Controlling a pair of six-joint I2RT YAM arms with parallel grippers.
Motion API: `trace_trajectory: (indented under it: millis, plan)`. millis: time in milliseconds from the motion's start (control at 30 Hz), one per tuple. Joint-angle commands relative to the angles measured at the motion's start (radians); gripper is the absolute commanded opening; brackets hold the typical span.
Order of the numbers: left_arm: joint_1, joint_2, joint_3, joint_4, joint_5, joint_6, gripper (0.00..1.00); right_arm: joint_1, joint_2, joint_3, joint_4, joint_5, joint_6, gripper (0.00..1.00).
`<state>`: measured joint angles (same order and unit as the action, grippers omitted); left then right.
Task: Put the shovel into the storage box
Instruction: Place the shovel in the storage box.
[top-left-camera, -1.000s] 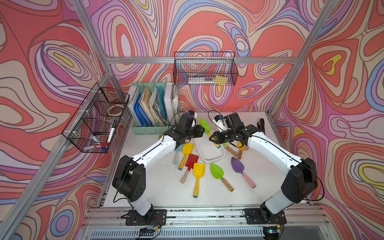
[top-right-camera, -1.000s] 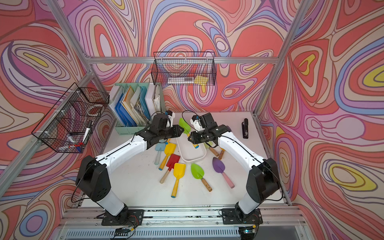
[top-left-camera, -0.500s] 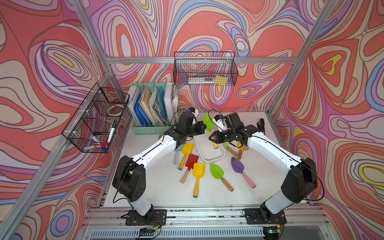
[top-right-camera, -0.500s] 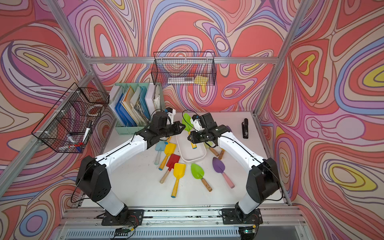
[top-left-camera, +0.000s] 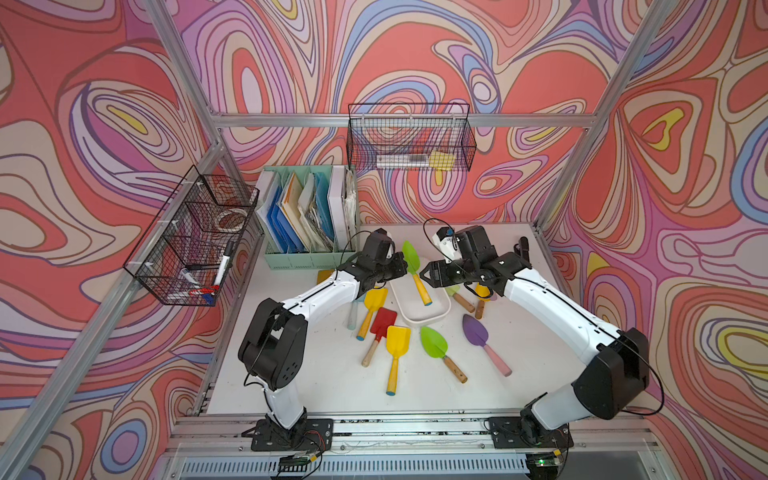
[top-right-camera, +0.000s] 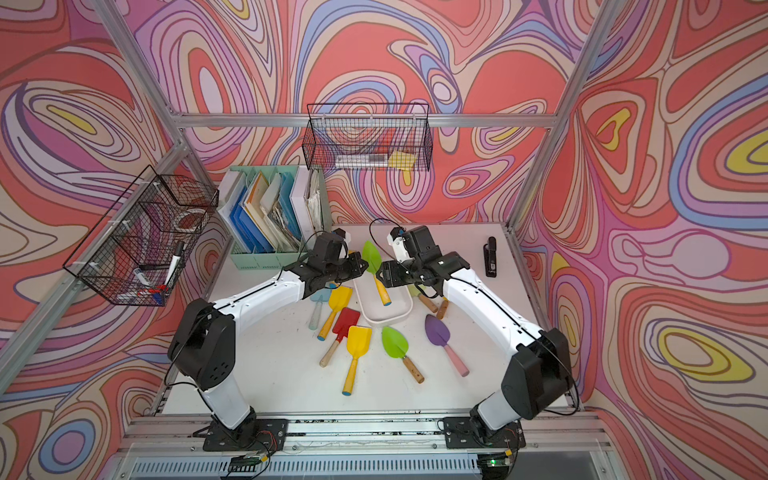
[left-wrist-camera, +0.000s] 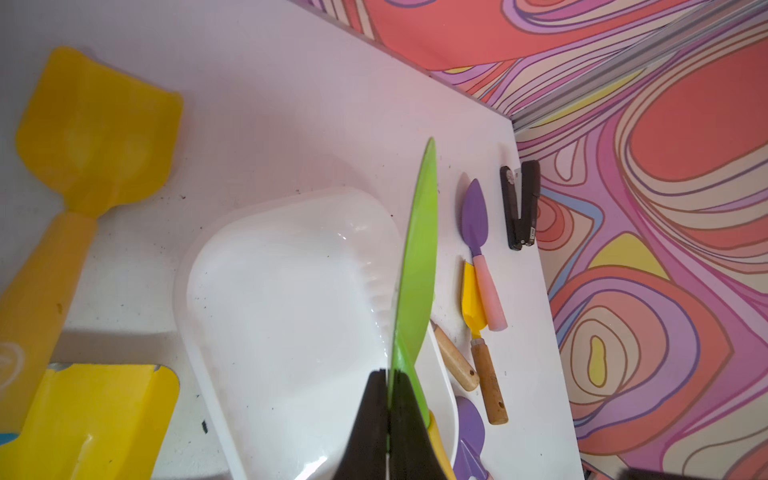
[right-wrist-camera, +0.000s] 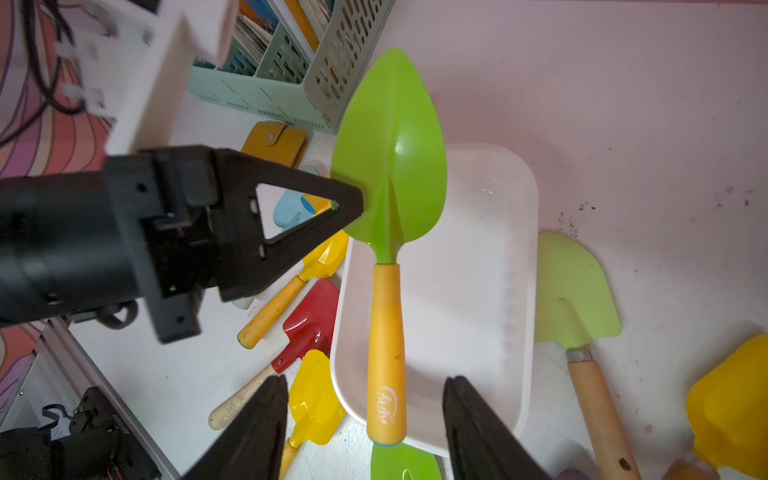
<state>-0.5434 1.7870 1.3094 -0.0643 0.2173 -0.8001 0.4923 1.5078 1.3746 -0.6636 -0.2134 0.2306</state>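
Observation:
A shovel (top-left-camera: 410, 254) with a green pointed blade and a yellow handle hangs over the white storage box (top-left-camera: 440, 316), handle end low over the box. My left gripper (left-wrist-camera: 388, 374) is shut on the edge of the green blade (left-wrist-camera: 417, 257). In the right wrist view its tip (right-wrist-camera: 353, 203) pinches the blade's side. My right gripper (right-wrist-camera: 368, 380) is open, with one finger on each side of the yellow handle (right-wrist-camera: 386, 332) and a gap on both sides. Both top views show the shovel (top-right-camera: 371, 257) between the two grippers, above the box (top-right-camera: 390, 321).
Several other toy shovels lie around the box: yellow (top-left-camera: 398, 345), red (top-left-camera: 382, 322), green (top-left-camera: 434, 343), purple (top-left-camera: 476, 330). A mint file organizer (top-left-camera: 307, 249) stands behind my left arm. A black stapler (top-right-camera: 490, 255) lies at the back right. Wire baskets hang on the walls.
My left gripper has shut on the green blade. My right gripper has opened off the yellow handle. The shovel stays over the box.

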Motion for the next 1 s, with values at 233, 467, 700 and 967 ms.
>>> trace_trajectory:
  millis: [233, 467, 700, 967]
  plan:
    - [-0.007, 0.120, 0.051, 0.077, -0.009, -0.087, 0.00, 0.005, -0.104, -0.055, -0.065, 0.106, 0.019, 0.60]
    - [-0.023, 0.228, 0.172, 0.018, -0.006, -0.058, 0.00, 0.005, -0.119, -0.073, -0.067, 0.115, 0.019, 0.57]
    - [-0.041, 0.283, 0.224, -0.046, 0.001, -0.051, 0.00, 0.005, -0.117, -0.080, -0.063, 0.117, 0.016, 0.56]
    - [-0.058, 0.320, 0.252, -0.111, -0.036, -0.037, 0.00, 0.006, -0.115, -0.093, -0.055, 0.114, 0.015, 0.55]
